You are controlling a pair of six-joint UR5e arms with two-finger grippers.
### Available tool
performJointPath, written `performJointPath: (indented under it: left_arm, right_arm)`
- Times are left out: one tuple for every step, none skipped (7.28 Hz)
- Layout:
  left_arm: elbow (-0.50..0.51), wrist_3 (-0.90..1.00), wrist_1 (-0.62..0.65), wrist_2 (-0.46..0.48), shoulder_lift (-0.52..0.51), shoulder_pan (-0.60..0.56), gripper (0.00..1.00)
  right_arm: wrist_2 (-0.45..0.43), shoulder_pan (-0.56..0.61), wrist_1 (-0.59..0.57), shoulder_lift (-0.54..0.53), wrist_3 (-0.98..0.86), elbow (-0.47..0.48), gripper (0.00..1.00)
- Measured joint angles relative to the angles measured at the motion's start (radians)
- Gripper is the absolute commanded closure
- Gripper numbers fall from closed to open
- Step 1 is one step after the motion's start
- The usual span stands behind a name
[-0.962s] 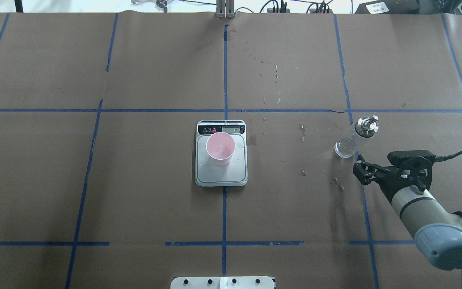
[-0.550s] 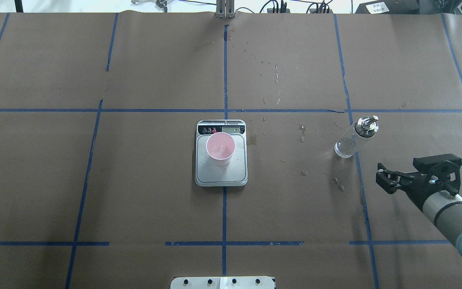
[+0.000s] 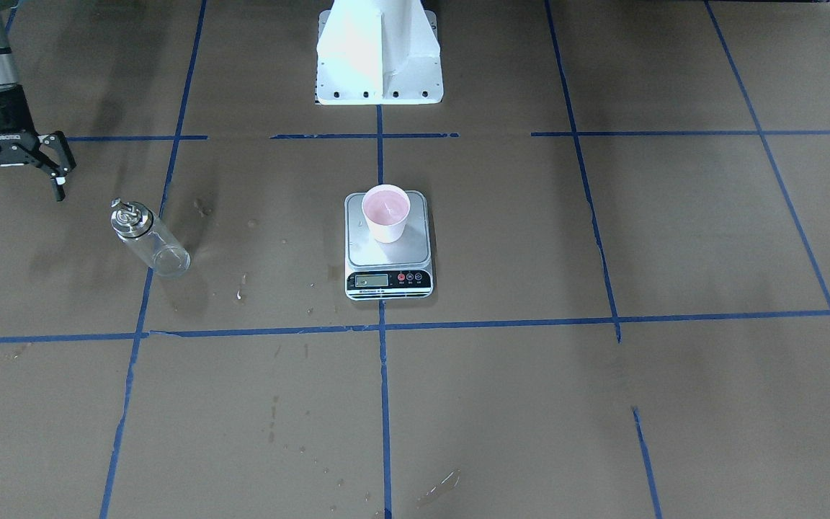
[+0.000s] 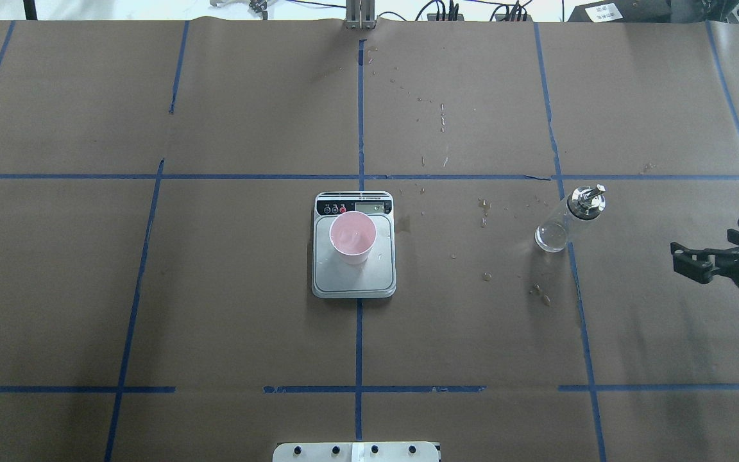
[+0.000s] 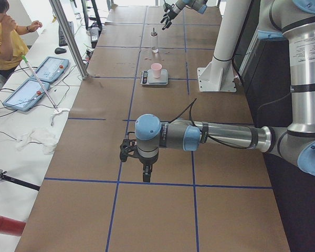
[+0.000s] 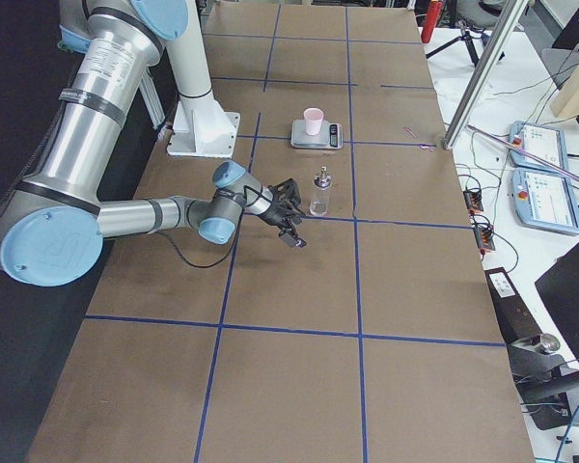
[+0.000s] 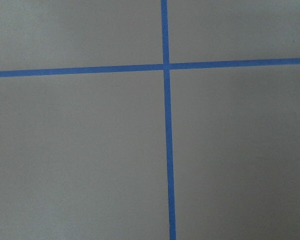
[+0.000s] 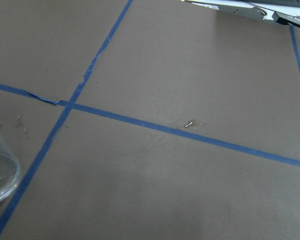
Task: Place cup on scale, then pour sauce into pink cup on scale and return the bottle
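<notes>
The pale pink cup (image 4: 352,237) stands upright on the scale (image 4: 353,281) at the table's middle, also seen as the cup (image 3: 385,213) on the scale (image 3: 388,254). The clear glass bottle (image 4: 565,219) with its silver spout stands upright to the right, free of any grip; its base (image 8: 0,175) shows in the right wrist view. The sauce is too clear to make out. My right gripper (image 4: 690,263) is open and empty, well right of the bottle (image 3: 150,238). My left gripper (image 5: 136,165) hovers over bare table; whether it is open or shut I cannot tell.
Brown paper with blue tape lines (image 4: 360,333) covers the table. Dried drips (image 4: 485,208) spot the paper between scale and bottle. The robot's white base (image 3: 377,50) stands behind the scale. A person (image 5: 5,31) sits at a side table with tablets.
My right gripper has drawn back from the bottle toward the overhead view's right edge, staying open. The bottle, cup and scale have not moved.
</notes>
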Motion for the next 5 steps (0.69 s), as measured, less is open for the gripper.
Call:
performJointPath:
  left_arm:
    - [-0.001, 0.0, 0.0, 0.0, 0.0, 0.0, 0.0]
    - [-0.001, 0.0, 0.0, 0.0, 0.0, 0.0, 0.0]
    - [-0.001, 0.0, 0.0, -0.001, 0.0, 0.0, 0.0]
    - [-0.001, -0.001, 0.0, -0.001, 0.0, 0.0, 0.0]
    - [-0.001, -0.001, 0.0, -0.001, 0.0, 0.0, 0.0]
  right_arm:
    - [0.128, 0.121, -0.001, -0.001, -0.099, -0.011, 0.0]
    - [0.275, 0.26, -0.009, 0.002, -0.209, -0.029, 0.0]
    - [0.417, 0.392, -0.03, 0.006, -0.305, -0.048, 0.0]
    - [0.544, 0.517, -0.094, 0.02, -0.409, -0.06, 0.0]
    - [0.636, 0.628, -0.197, 0.043, -0.541, -0.064, 0.0]
